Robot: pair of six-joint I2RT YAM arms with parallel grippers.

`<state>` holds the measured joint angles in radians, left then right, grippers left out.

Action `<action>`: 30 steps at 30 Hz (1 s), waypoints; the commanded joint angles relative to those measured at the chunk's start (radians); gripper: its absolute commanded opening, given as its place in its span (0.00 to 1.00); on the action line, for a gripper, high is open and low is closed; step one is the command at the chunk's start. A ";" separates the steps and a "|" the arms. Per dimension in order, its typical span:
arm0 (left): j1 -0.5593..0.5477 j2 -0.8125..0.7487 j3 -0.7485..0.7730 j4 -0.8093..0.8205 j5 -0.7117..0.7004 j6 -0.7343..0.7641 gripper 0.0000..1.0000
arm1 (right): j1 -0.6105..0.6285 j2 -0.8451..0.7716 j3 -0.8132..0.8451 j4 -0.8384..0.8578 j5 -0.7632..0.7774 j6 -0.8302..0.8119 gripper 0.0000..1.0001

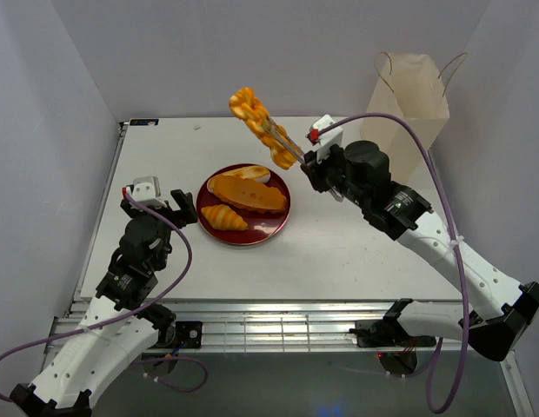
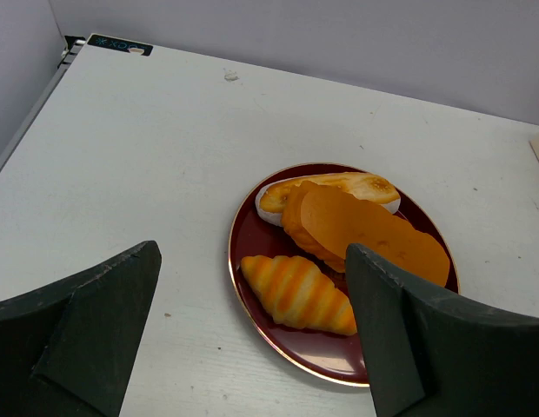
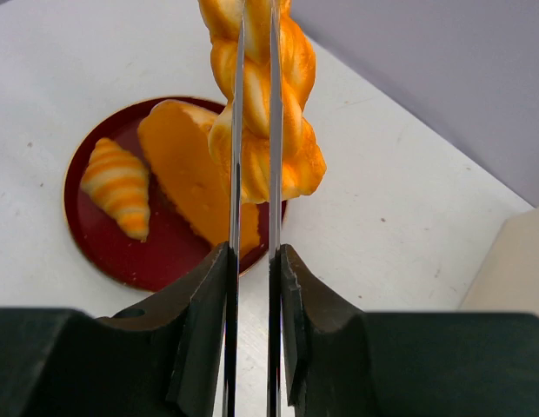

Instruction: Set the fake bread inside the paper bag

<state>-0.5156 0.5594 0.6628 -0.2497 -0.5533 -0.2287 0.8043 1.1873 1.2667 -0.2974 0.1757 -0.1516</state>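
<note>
At the near left of the table [image 1: 339,252], the left gripper [image 1: 184,208] stands with its jaws spread wide and nothing between them, just beside the left rim of the plate [image 1: 256,233] and apart from it. The dark red plate lies flat on the table, left of centre. It carries three pieces: a striped croissant [image 1: 223,217] on the near-left part, a broad orange slice [image 1: 249,196] across the middle, and a pale-ended loaf [image 1: 248,174] along the far edge, partly under the slice. To the right of the plate and beyond it, the right gripper [image 1: 311,165] is clamped on the handle end of the tongs [image 1: 278,137], squeezing both blades nearly together. The tongs are clenched on a twisted bread [image 1: 252,111], one blade on each side of it. The twisted bread hangs tilted in the air, clear of the table, above the plate's far edge. It is well apart from the bag [image 1: 413,95], which stands upright at the far right corner, handles up. Whether its mouth is open cannot be told from these views.
</note>
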 commanded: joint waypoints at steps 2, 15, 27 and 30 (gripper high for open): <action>-0.006 -0.007 0.000 0.013 0.006 -0.003 0.98 | -0.111 -0.054 0.098 0.012 -0.022 0.027 0.22; -0.006 -0.027 0.001 0.016 -0.011 0.000 0.98 | -0.361 -0.130 0.235 -0.049 0.059 0.021 0.23; -0.006 -0.033 0.004 0.013 0.019 -0.008 0.98 | -0.600 -0.088 0.318 -0.054 0.002 0.102 0.23; -0.006 -0.033 0.006 0.013 0.035 -0.009 0.98 | -0.675 -0.059 0.329 -0.055 -0.056 0.138 0.23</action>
<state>-0.5159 0.5335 0.6628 -0.2497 -0.5434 -0.2298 0.1822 1.1095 1.5372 -0.4107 0.1795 -0.0601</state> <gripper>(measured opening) 0.979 0.326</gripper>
